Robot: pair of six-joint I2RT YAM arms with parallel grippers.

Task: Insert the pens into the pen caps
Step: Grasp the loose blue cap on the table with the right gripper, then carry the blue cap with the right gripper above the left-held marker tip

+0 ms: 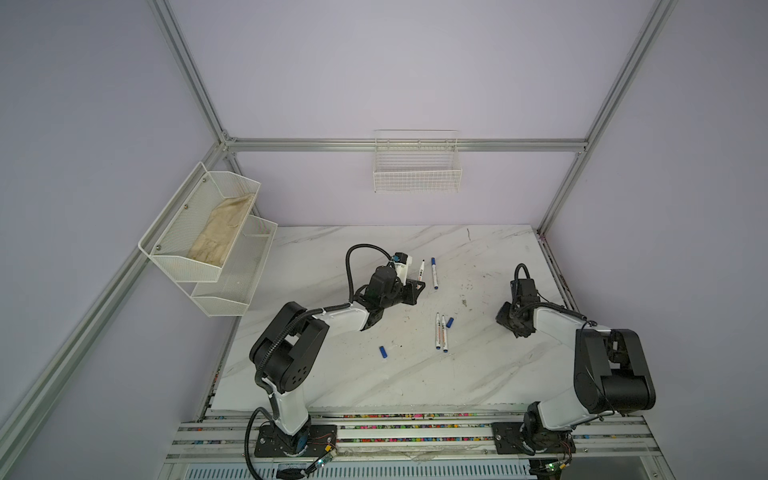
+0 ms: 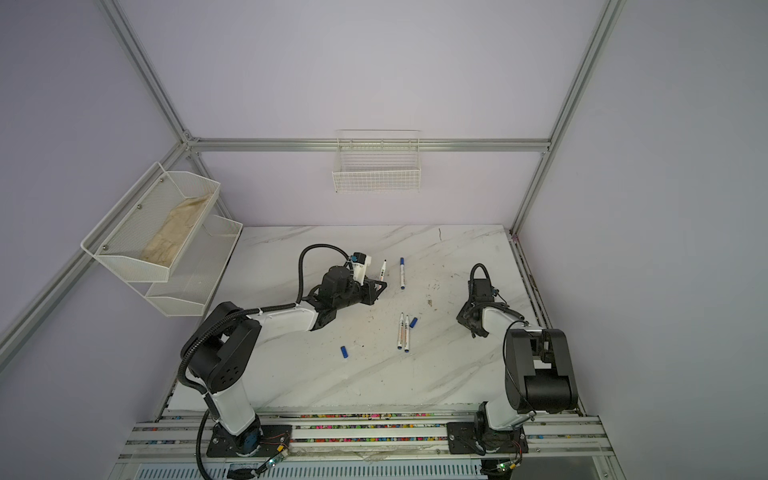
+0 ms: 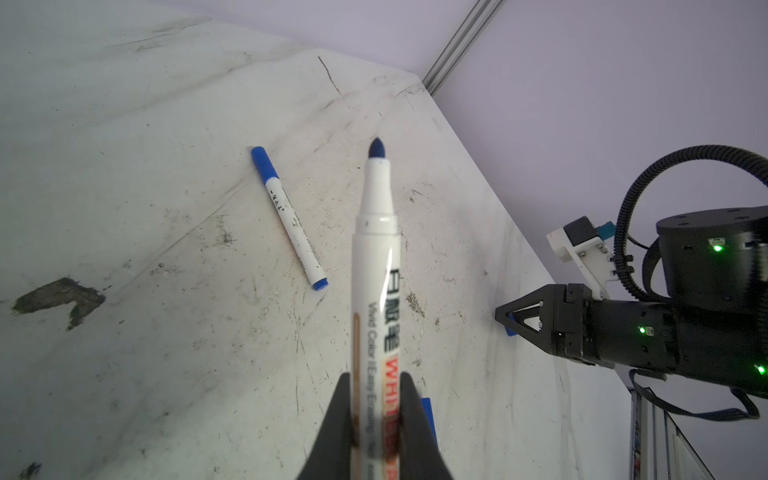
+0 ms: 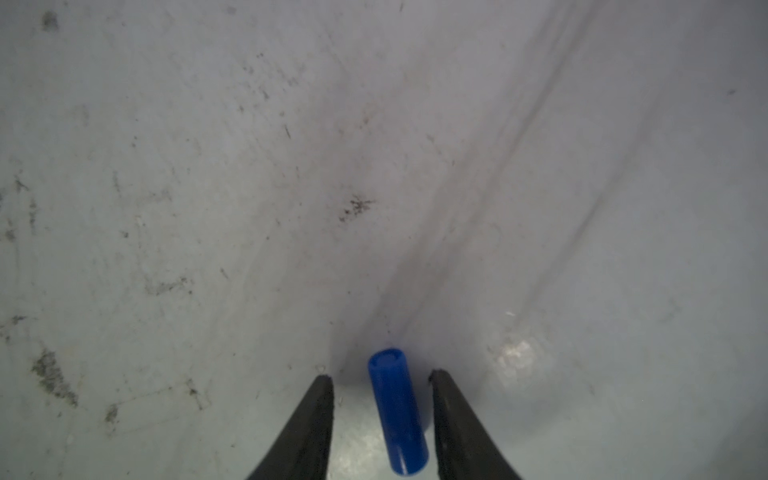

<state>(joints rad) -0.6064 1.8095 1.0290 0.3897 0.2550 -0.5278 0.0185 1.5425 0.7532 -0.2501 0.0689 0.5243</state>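
Blue cap (image 4: 398,411) lies flat on the white marbled table (image 1: 478,374). On my right wrist feed it sits between the two black fingers (image 4: 307,432) of the right gripper (image 4: 381,376). The jaws stand apart, one on each side of the cap, with a sliver of table showing on both sides, so nothing is pinched. The cap runs lengthwise along the fingers, its closed round end just past the fingertips.

In both top views the right arm rises from its base at the near right corner. Its forearm reaches toward the far wall and its wrist bends down, so the gripper hangs low over the right part of the table.

The left gripper (image 3: 375,376) is pressed together on an uncapped pen (image 3: 376,257), pinching the printed barrel. The dark-blue tip points away from the wrist. In both top views the left arm stretches from the near left base toward the middle of the table, with its gripper roughly level and the pen aimed at the back wall.

A capped pen (image 1: 434,273) lies on the table just beside the held one. Nearer to me, two pens (image 1: 437,330) lie side by side with a second cap (image 1: 450,322) just beside them. A third cap (image 1: 383,351) lies apart to their left.
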